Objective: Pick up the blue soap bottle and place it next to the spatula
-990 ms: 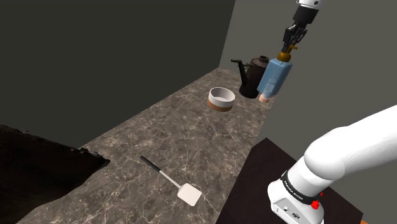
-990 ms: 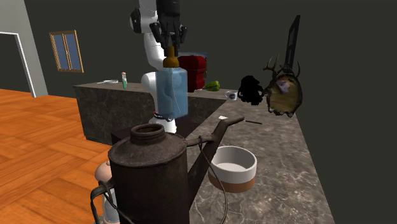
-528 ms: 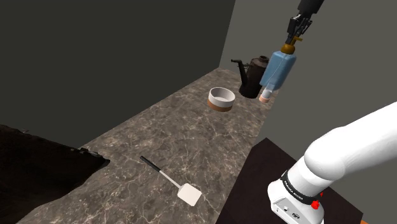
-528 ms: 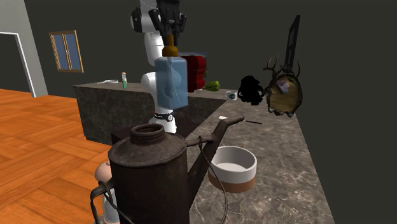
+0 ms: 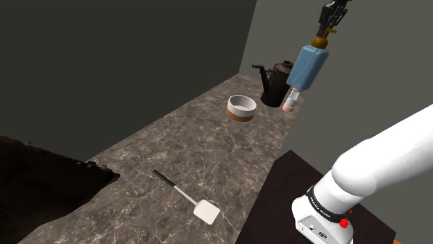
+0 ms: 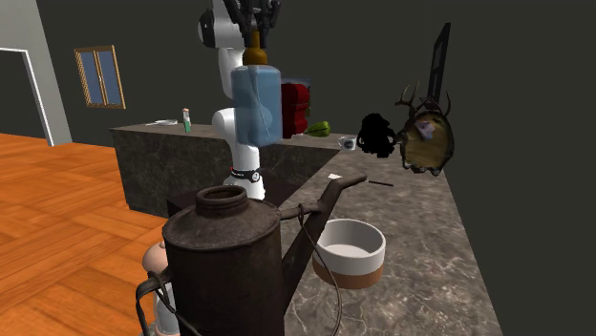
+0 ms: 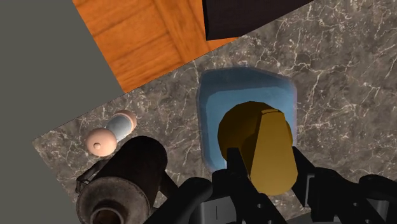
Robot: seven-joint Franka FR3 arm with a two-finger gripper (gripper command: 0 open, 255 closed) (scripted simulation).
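We see the gripper [image 5: 332, 15] clamped on the brown cap of the blue soap bottle [image 5: 309, 67], which hangs in the air high above the marble counter [image 5: 173, 142], near the dark kettle [image 5: 277, 82] and the white bowl [image 5: 241, 107]. The spatula [image 5: 189, 198] lies flat on the counter, well apart from the bottle.

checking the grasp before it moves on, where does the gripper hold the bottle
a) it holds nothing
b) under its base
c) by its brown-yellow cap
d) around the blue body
c: the gripper clasps the cap, and the bottle hangs below it, above the counter.
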